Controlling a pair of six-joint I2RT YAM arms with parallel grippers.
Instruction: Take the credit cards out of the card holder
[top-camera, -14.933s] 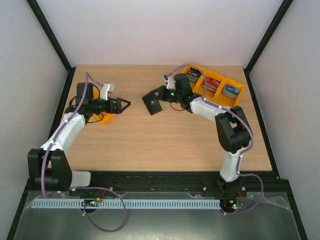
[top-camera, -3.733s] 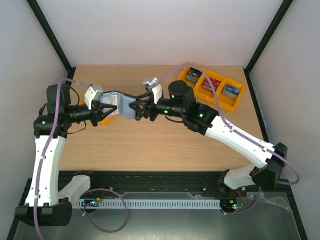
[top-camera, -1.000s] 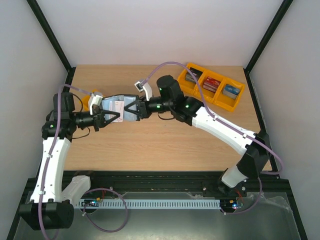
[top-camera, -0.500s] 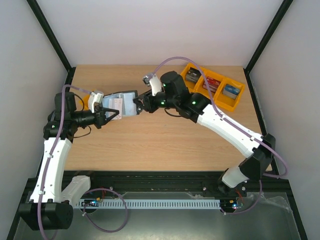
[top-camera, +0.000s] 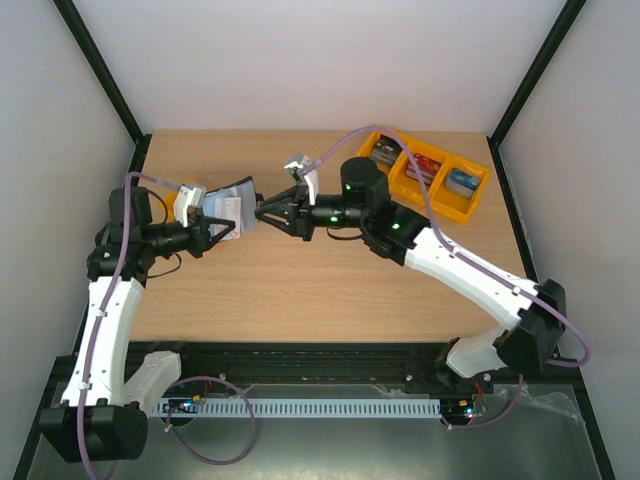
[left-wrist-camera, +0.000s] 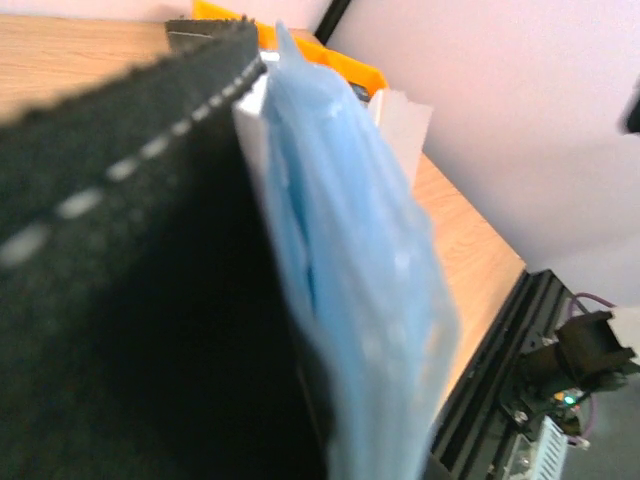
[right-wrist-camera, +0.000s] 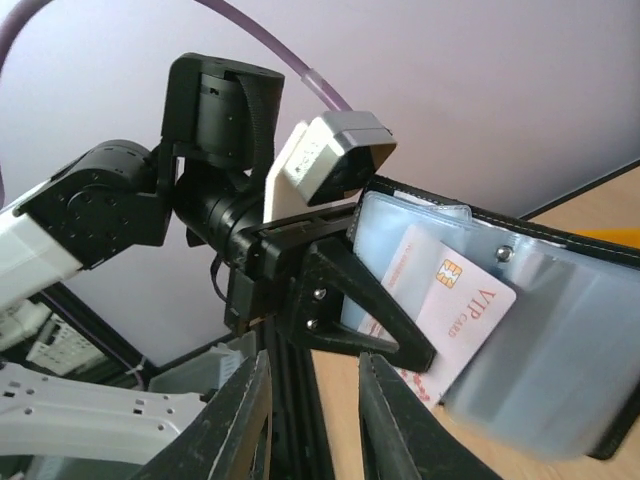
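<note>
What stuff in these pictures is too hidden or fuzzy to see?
Left wrist view: the blurred card holder fills the lens, hiding the left gripper.
Right wrist view: the cloudy pocket hides any cards behind the VIP card; the frame edge cuts the holder.
Top view: card print too small.

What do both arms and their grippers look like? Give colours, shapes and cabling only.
The left arm and right arm have white links between black joints, with a purple cable looping along each. The left gripper and right gripper have black triangular fingers, with a pale grey camera box behind. Small green lights dot the right arm.
</note>
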